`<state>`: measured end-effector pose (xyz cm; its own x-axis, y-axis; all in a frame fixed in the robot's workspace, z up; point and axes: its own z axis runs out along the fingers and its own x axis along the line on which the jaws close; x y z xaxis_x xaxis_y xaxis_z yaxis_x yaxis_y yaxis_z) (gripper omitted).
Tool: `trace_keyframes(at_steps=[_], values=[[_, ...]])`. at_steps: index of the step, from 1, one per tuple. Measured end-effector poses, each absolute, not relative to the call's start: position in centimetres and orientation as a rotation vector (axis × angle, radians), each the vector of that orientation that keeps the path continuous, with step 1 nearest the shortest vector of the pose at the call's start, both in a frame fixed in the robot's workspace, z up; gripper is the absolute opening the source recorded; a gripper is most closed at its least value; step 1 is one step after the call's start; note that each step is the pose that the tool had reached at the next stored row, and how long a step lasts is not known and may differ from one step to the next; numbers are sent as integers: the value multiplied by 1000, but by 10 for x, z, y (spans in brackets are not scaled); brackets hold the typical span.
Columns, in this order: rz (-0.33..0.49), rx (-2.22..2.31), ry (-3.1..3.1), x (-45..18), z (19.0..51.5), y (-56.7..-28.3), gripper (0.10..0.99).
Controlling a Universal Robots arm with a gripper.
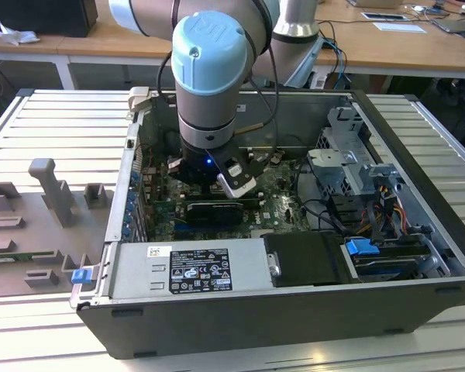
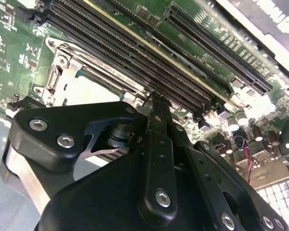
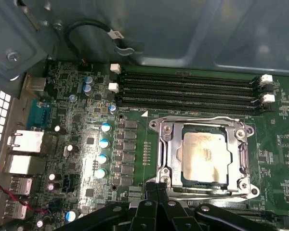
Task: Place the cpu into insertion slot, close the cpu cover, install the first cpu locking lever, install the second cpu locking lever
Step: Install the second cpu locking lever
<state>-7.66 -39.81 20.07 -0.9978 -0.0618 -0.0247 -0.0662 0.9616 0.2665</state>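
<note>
The cpu (image 3: pixel 204 154), a pale beige-silver square, lies flat in the insertion slot (image 3: pixel 160 179) on the green motherboard. The silvery cpu cover (image 3: pixel 171 149) is folded down around it, framing the chip. A thin wire lever (image 3: pixel 197 117) runs along one side of the frame and another lever (image 3: pixel 244 154) along the opposite side. My gripper (image 3: pixel 156 185) is shut, with its black fingertips just off the socket's edge and nothing visible between them. In the second wrist view the gripper (image 2: pixel 154 98) tapers to a point beside the cpu (image 2: pixel 89 89). The arm (image 1: pixel 208 77) reaches down into the open case.
Long black memory slots (image 3: pixel 188 89) run beside the socket. A row of capacitors (image 3: pixel 103 151) and rear ports (image 3: pixel 24 142) lie further off. The power supply (image 1: pixel 186 267), drive cage (image 1: pixel 349 155) and cables (image 1: pixel 325 217) crowd the case. A grey fixture plate (image 1: pixel 39 217) lies outside it.
</note>
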Motion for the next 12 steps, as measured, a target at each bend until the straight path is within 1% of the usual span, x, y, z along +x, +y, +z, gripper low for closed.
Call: trace_keyframes(at_steps=[7, 12], values=[[445, -101, 3089, -77, 195, -398, 106], [464, -101, 3086, -77, 206, -398, 106]])
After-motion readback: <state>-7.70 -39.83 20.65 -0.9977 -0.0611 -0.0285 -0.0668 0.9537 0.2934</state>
